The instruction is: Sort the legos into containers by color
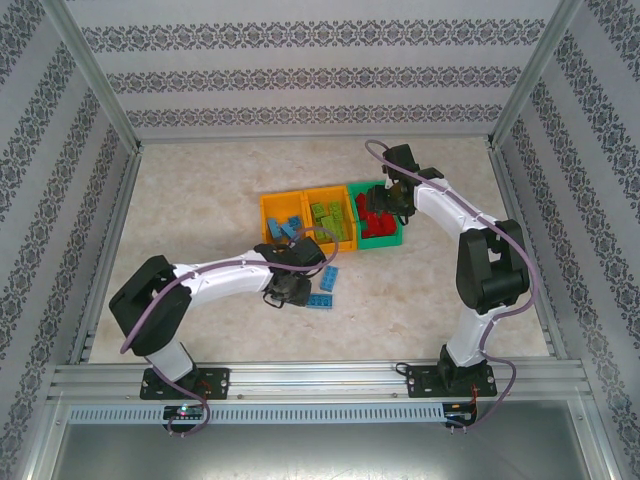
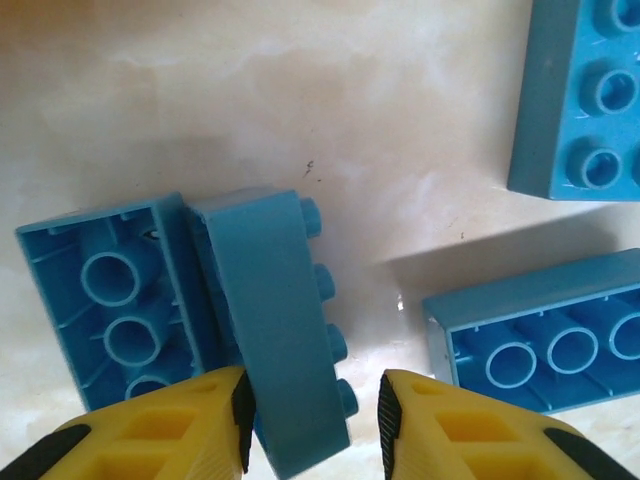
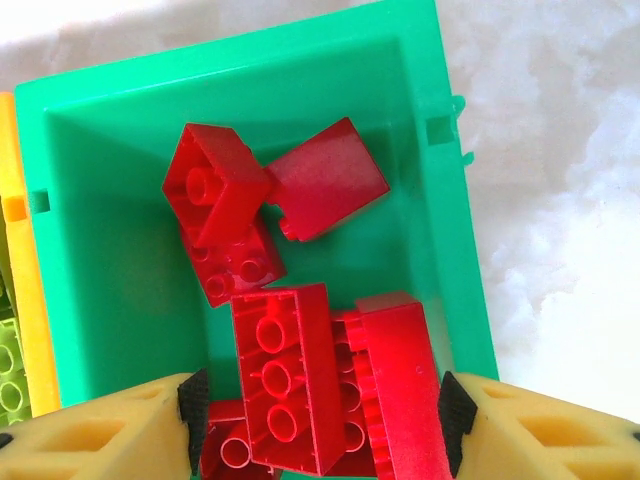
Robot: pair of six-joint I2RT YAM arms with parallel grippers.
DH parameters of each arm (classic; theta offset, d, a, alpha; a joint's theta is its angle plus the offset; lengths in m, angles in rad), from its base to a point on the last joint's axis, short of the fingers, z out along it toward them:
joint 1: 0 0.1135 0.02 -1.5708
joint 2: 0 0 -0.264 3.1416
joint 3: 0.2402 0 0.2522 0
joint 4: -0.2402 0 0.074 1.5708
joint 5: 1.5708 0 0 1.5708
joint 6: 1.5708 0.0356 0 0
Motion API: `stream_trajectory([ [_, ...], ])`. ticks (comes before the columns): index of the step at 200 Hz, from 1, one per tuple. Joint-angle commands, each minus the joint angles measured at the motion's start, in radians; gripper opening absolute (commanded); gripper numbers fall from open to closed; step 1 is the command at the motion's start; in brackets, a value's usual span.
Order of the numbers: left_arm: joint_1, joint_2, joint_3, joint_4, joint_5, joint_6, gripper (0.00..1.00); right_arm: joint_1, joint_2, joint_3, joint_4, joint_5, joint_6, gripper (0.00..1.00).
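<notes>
On the pale marbled tabletop [image 2: 300,100], just in front of the bin row, the left gripper [image 2: 315,402] is down over loose blue plastic studded bricks. Its yellow fingers [image 2: 150,440] straddle a blue brick lying on its side [image 2: 275,300], studs pointing right. The left black pad touches the brick's flat face. The right pad sits just short of the studs with a thin gap, so the jaws are narrowly spread and not clamped.

An upside-down blue brick [image 2: 110,300] lies against the left of the straddled one. A second upside-down blue brick [image 2: 550,335] is near on the right. A studs-up blue brick [image 2: 585,100] is at the top right, apart from the others.

In the top view the left gripper [image 1: 285,292] is beside blue bricks on the table [image 1: 325,285].

Row of three small open plastic bins, left to right:
- The left orange bin [image 1: 265,215] holds blue bricks [image 1: 287,228].
- The middle orange bin [image 1: 328,190] holds lime green bricks [image 1: 328,218].
- The green bin [image 1: 382,242] holds red bricks [image 1: 375,215].

The right gripper [image 1: 392,195] hangs above the green bin [image 3: 100,250]. In its wrist view the right gripper [image 3: 325,408] has its jaws spread wide and pinches nothing. The red bricks [image 3: 285,390] lie jumbled on the bin floor, some studs up and some on their sides. The middle orange bin's edge [image 3: 20,300] touches the green bin's left side.
</notes>
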State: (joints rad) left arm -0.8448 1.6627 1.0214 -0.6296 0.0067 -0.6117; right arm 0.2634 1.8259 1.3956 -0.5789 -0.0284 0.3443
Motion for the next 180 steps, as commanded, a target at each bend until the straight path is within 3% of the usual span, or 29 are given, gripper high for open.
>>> stream_trajectory([
  [1, -0.016, 0.017, 0.031, 0.005, -0.005, -0.022, 0.39, -0.015, -0.031, -0.017, 0.005, -0.012, 0.013, 0.65],
  [120, -0.017, 0.102, 0.082, -0.048, -0.088, -0.036, 0.51, -0.031, -0.036, -0.024, 0.002, -0.019, 0.010, 0.66],
  [180, -0.016, 0.139, 0.081, -0.030, -0.085, -0.042, 0.36, -0.034, -0.034, -0.027, 0.002, -0.028, 0.013, 0.67],
])
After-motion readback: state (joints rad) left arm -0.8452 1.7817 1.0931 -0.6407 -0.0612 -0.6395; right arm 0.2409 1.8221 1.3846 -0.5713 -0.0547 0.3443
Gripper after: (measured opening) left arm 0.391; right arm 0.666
